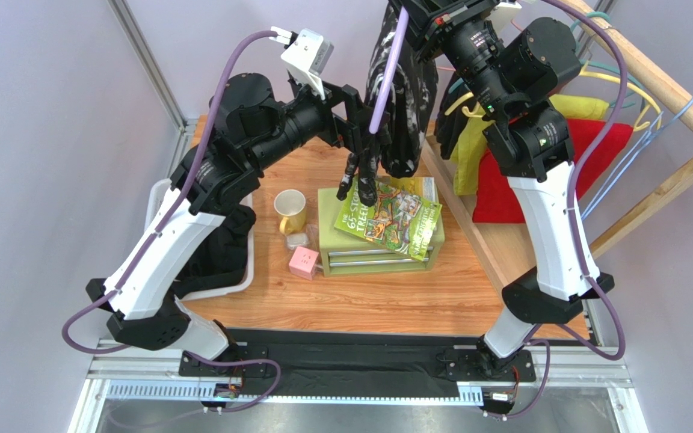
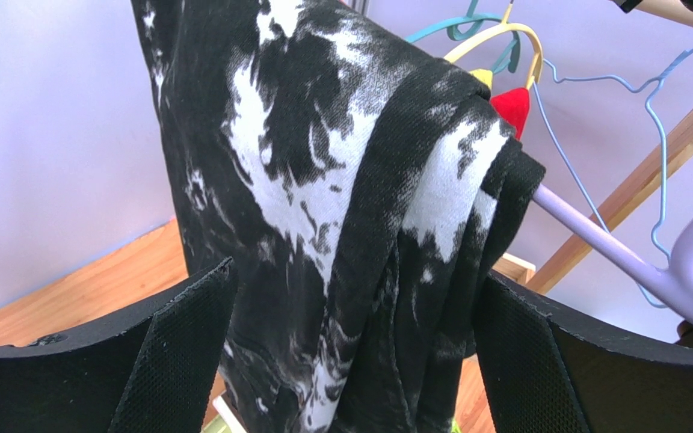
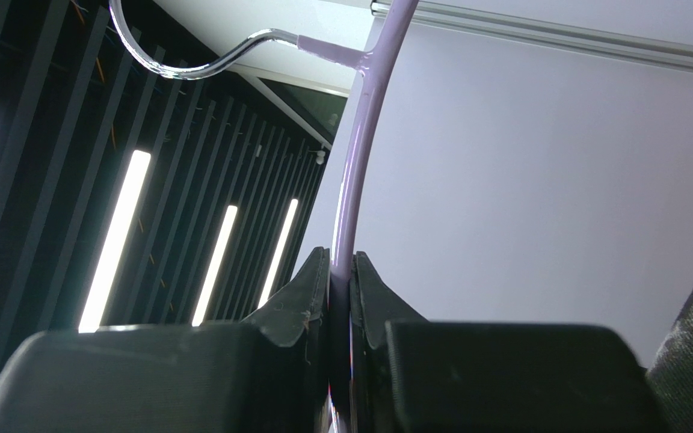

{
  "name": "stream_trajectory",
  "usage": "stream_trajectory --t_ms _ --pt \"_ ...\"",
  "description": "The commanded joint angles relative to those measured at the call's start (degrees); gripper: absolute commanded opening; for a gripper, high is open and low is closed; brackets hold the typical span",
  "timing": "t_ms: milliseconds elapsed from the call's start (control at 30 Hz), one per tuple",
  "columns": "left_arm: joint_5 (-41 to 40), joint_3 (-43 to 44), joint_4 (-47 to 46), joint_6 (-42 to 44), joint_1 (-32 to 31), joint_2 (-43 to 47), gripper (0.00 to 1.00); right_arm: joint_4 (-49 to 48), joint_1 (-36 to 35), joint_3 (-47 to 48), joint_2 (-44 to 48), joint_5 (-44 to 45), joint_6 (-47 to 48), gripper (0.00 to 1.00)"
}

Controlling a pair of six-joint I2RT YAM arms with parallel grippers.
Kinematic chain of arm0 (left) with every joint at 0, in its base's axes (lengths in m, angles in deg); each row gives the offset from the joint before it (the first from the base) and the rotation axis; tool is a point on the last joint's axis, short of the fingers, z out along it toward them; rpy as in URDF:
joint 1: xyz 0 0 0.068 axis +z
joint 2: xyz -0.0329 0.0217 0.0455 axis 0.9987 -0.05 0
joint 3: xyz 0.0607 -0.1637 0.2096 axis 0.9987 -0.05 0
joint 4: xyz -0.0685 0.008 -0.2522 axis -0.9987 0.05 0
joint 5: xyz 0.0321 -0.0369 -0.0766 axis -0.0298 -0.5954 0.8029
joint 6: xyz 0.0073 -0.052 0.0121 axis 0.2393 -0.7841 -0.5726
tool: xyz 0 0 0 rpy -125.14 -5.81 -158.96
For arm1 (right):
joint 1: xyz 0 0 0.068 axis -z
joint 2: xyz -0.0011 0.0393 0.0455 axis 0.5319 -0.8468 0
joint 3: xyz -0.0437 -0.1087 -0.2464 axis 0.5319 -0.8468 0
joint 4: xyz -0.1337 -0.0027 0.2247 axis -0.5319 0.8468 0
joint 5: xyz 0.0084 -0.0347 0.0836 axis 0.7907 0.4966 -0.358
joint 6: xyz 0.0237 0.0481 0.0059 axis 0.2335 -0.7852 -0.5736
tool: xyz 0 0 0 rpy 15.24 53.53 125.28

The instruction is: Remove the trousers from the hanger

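While a white bin [image 1: 162, 206] with dark cloth [image 1: 224, 248] in it sits at the far left of the wooden table [image 1: 359, 302], the left arm reaches up from beside it toward the middle. Next come a yellow mug [image 1: 290, 211] and a small pink block [image 1: 304, 262], near each other on the table. Just right of them is a green box [image 1: 373, 253] with a picture book [image 1: 393, 216] lying on top; big letters show on the cover, but only bits like "TRE" can be read. Above the box, the left gripper [image 2: 350, 347] has its two black fingers [image 2: 178, 361] spread wide apart, one on each side of the black and white trousers [image 2: 341, 180], with nothing pinched. The trousers hang folded over the bar of a light purple hanger [image 2: 594, 244]. The right gripper [image 3: 341, 289] is squeezed tight on the thin purple stem of that hanger, holding it up in the air. Farther right, yellow-green trousers [image 1: 469, 153] and red trousers [image 1: 585, 162] hang from a wooden rail [image 1: 675, 95], with blue and yellow hangers beside them.
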Motion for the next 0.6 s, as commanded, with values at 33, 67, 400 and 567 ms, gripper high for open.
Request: stream_trajectory --t_ms 33,67,400,567 --pt "-0.9 3.4 -1.8 2.7 -0.2 -1.8 0.99 -12.9 -0.6 4.2 4.4 0.5 -1.4 0.00" --pt "-0.8 3.5 -1.7 3.7 -0.2 -2.2 0.98 -12.9 -0.6 4.2 4.6 0.4 -1.6 0.00" --pt "-2.4 5.9 -0.4 8.0 -0.2 -3.1 0.53 -13.4 -0.6 4.2 5.3 -0.5 -2.6 0.00" --pt "-1.6 9.4 0.6 10.4 -0.2 -4.5 0.20 -13.2 -0.5 3.8 5.4 -1.0 -2.6 0.00"
